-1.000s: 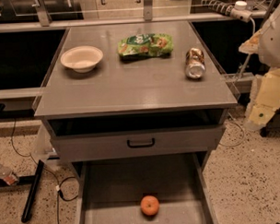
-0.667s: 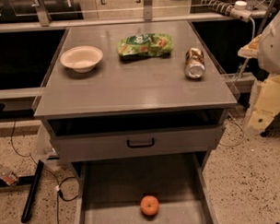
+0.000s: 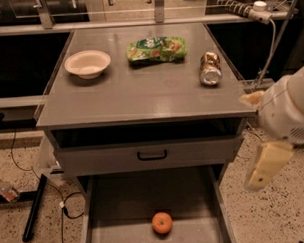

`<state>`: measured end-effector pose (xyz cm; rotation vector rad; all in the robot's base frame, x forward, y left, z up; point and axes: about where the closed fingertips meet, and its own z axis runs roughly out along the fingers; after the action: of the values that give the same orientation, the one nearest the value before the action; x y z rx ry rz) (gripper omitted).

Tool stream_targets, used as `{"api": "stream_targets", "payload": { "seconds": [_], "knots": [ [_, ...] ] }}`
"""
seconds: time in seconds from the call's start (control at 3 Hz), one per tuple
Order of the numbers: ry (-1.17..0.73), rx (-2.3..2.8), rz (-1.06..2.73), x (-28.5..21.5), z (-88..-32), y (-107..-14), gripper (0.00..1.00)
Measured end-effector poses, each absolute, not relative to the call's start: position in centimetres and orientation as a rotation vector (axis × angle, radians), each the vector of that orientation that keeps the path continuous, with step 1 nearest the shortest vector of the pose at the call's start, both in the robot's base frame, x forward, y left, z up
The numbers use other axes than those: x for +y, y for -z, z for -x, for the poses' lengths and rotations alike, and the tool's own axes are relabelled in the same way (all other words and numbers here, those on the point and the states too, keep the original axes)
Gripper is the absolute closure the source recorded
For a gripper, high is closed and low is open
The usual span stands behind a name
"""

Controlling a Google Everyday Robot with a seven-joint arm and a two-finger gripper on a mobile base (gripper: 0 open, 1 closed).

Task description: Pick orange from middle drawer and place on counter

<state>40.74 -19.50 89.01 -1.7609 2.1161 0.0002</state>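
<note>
The orange (image 3: 162,222) lies on the flat grey floor of the pulled-out middle drawer (image 3: 139,199), near its front edge. The grey counter (image 3: 141,91) tops the cabinet above it. My gripper (image 3: 259,176) hangs at the right of the cabinet, outside the drawer, on the white arm (image 3: 289,108). It is about level with the closed drawer front and well to the right of and above the orange. It holds nothing that I can see.
On the counter stand a white bowl (image 3: 88,63) at the left, a green snack bag (image 3: 156,48) at the back middle and a tipped can (image 3: 210,69) at the right. A drawer front with a black handle (image 3: 152,155) sits above the open drawer. Cables lie on the floor at the left.
The arm and gripper have come down and a little left, closer to the cabinet's right side. The orange and the things on the counter have not moved.
</note>
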Motion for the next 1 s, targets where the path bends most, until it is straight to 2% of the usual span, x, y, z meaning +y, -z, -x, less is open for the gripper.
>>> {"api": "stream_targets", "payload": {
  "seconds": [0.33,0.67,1.0],
  "knots": [
    [-0.086,2.043,1.737,-18.8,-39.4,-83.0,0.00],
    [-0.153,2.000,1.647,-18.6,-40.3,-77.6,0.00],
    [-0.111,1.982,1.619,-18.7,-41.5,-77.8,0.00]
  ]
}}
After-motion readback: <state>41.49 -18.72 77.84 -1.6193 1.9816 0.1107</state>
